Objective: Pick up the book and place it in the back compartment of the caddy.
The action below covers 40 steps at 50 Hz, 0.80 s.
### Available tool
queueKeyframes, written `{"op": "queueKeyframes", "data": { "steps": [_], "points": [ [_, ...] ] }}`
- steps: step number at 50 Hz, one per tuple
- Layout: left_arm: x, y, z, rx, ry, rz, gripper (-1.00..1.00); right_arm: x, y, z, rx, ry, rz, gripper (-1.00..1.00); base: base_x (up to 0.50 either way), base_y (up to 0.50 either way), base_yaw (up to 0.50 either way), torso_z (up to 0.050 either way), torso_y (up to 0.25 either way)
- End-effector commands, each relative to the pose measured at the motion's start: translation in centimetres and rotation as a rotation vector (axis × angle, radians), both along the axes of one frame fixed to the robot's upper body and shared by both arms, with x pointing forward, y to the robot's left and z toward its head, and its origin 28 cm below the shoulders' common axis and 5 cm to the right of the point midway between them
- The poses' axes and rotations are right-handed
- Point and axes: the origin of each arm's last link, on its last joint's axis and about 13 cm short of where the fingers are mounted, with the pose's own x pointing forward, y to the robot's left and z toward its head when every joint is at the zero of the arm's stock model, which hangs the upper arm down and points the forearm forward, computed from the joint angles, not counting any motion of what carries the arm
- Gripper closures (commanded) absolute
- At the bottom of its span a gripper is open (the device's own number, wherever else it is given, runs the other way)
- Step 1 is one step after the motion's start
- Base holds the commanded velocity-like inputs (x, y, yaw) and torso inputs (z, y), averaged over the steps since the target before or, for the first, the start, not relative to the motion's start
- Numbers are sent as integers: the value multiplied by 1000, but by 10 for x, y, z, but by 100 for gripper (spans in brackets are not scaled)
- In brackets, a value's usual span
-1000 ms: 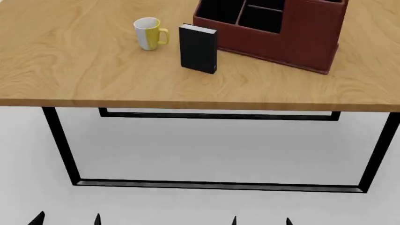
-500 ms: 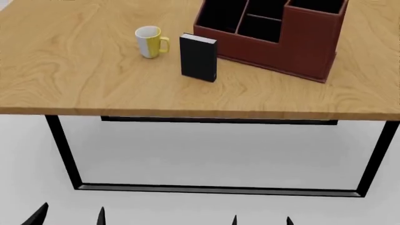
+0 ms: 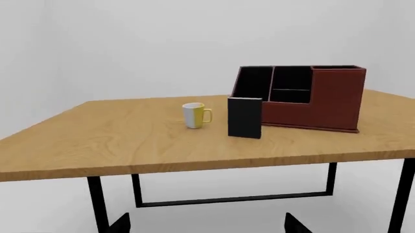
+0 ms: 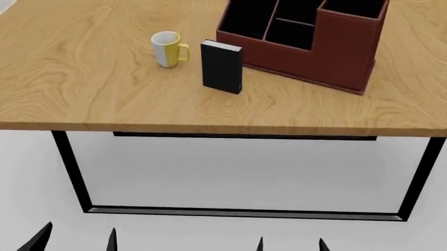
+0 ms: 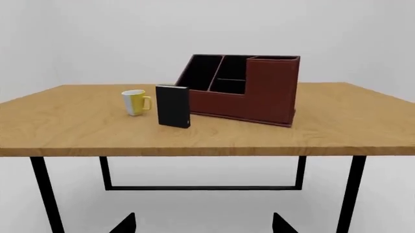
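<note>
The black book (image 4: 222,67) stands upright on the wooden table (image 4: 104,99), just in front of the red-brown caddy (image 4: 307,52). It also shows in the left wrist view (image 3: 244,118) and the right wrist view (image 5: 173,106). The caddy's back compartment (image 4: 302,9) lies in its middle column, behind a low divider. My left gripper (image 4: 77,240) and right gripper (image 4: 290,244) are both open and empty. Only their fingertips show, low in front of the table and well short of the book. The caddy shows in both wrist views (image 3: 304,97) (image 5: 246,90).
A yellow-and-white mug (image 4: 167,49) stands just left of the book. The table's front edge (image 4: 223,128) and black metal frame (image 4: 244,212) lie between my grippers and the objects. White floor is below.
The head view has shifted slightly, so the table sits a little lower in the picture and more of the caddy shows. The left fingertips have risen a little. The objects have not moved.
</note>
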Motion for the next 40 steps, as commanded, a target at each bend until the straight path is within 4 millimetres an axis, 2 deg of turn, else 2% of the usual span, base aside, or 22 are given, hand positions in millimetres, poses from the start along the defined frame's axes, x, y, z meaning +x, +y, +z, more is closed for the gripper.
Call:
{"op": "queueKeyframes", "data": {
  "steps": [1,13,23,33,36,38,40],
  "points": [
    [0,1,5,-34,9,-7,-100,3,-5,14,-9,-38,-23,-100,0,0,0,0,0],
    [3,7,23,-26,3,-40,-100,5,-28,60,-45,-161,-102,-100,0,0,0,0,0],
    [7,10,34,-16,-18,-28,-100,9,-41,90,-79,-238,-134,-100,0,0,0,0,0],
    [19,14,60,-3,-76,-60,-100,10,-56,130,-113,-338,-179,-100,0,0,0,0,0],
    [23,15,69,-55,-37,-62,-100,10,-61,144,-129,-372,-193,-100,0,0,0,0,0],
    [24,16,72,7,-51,-75,-100,8,-64,154,-131,-398,-207,-100,0,0,0,0,0],
    [26,17,77,-29,-48,-68,-100,7,-67,164,-136,-423,-222,-100,0,0,0,0,0]
  ]
}}
